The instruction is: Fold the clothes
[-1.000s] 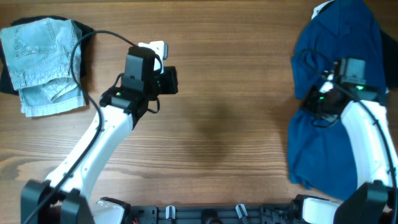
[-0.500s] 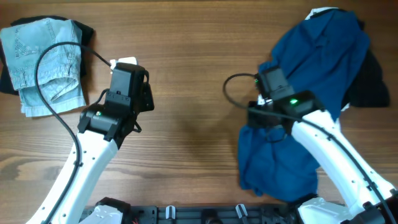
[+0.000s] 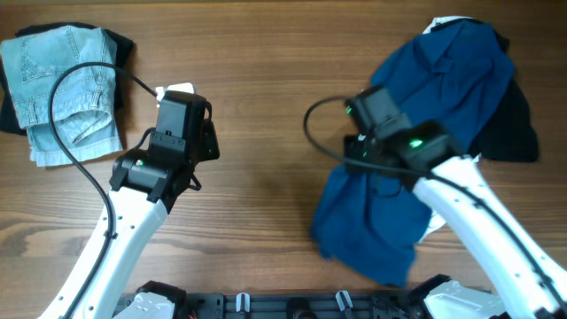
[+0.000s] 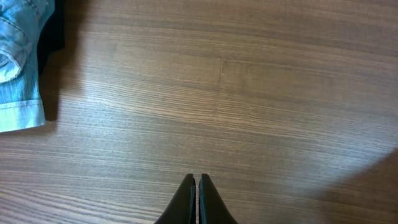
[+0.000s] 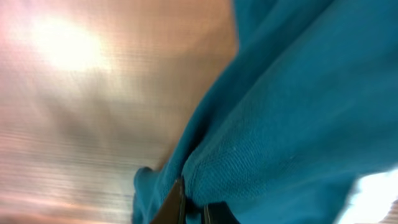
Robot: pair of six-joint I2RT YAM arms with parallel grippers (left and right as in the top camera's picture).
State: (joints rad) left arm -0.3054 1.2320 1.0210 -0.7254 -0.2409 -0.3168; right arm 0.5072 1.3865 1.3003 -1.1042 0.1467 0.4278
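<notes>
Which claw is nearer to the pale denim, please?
Left. The left claw is just beside the denim; the right claw, far across, grips the blue shirt.

we see a plain dark blue shirt (image 3: 447,89), pale blue denim (image 3: 62,80), a black cloth (image 3: 122,44), and a brown wood-grain table (image 3: 283,106).

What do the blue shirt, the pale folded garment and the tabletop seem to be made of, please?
Blue shirt: soft matte knit, likely cotton, fine texture close up. Pale garment: faded denim, stitched seams, hem. Tabletop: wood or wood-look laminate, visible grain.
</notes>
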